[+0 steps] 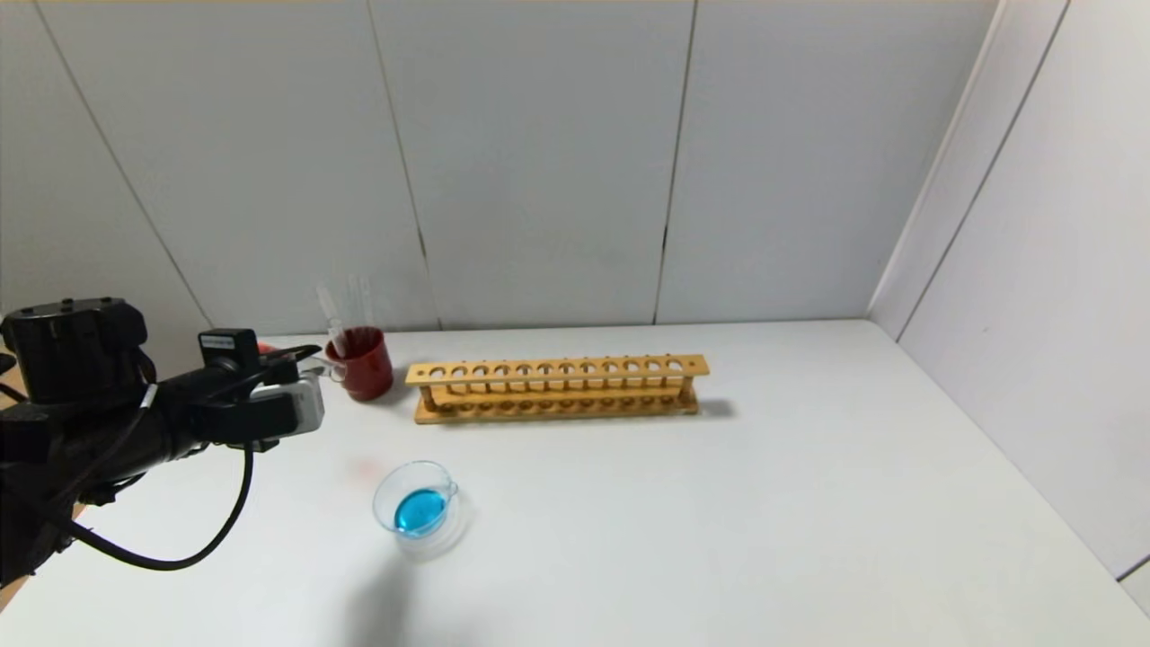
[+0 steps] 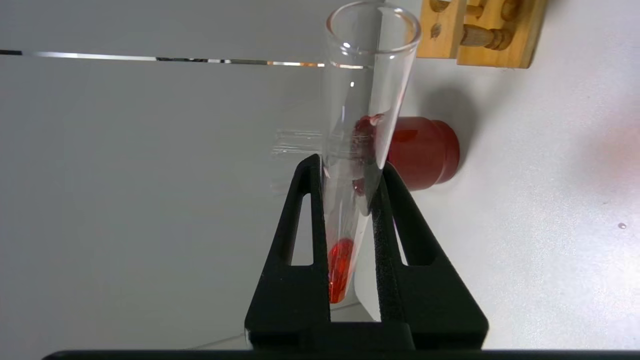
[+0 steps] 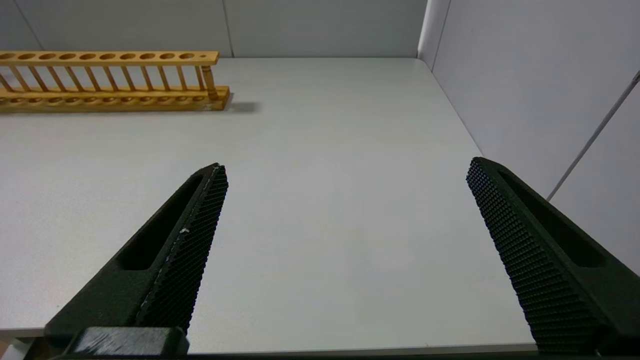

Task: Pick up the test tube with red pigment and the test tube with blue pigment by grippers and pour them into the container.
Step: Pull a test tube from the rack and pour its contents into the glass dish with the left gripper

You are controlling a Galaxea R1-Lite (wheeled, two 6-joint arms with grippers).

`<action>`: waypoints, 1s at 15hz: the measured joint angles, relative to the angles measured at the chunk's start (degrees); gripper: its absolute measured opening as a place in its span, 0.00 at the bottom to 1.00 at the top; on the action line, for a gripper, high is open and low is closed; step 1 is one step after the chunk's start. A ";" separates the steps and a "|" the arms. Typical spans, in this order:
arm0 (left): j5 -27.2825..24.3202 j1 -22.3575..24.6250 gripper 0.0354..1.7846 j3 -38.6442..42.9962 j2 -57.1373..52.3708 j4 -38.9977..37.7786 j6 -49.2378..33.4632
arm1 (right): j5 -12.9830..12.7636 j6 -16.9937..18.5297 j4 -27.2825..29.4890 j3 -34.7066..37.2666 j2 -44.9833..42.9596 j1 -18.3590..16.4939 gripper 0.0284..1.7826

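Wide bare tabletop [image 1: 809, 503] right of container [image 1: 416, 509] and before wooden rack [image 1: 557, 386]. Crowded at left: red cup [image 1: 364, 362] just beside left claw [image 2: 347, 200], rack just right of the cup.

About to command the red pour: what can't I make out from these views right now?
- Head view: red-pigment test tube, hidden behind left gripper.
- Head view: right gripper, out of frame.
- Both wrist views: glass dish holding blue liquid, outside them.
- Tubes in red cup: contents too faint.
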 joint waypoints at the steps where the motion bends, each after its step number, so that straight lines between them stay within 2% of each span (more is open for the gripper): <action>1: -0.07 -0.07 0.15 0.09 0.21 0.00 0.09 | 0.02 0.00 0.00 0.00 0.00 0.00 0.98; 9: -5.23 -0.33 0.15 -0.09 0.88 -0.41 2.54 | 0.04 0.00 0.01 0.00 0.00 0.00 0.98; 13: -6.08 -0.38 0.15 -0.02 2.84 -6.31 4.63 | 0.04 0.00 0.01 0.00 0.00 0.00 0.98; 15: -6.06 -0.32 0.15 -0.18 3.55 -6.84 6.40 | 0.04 0.02 0.00 0.00 0.00 0.00 0.98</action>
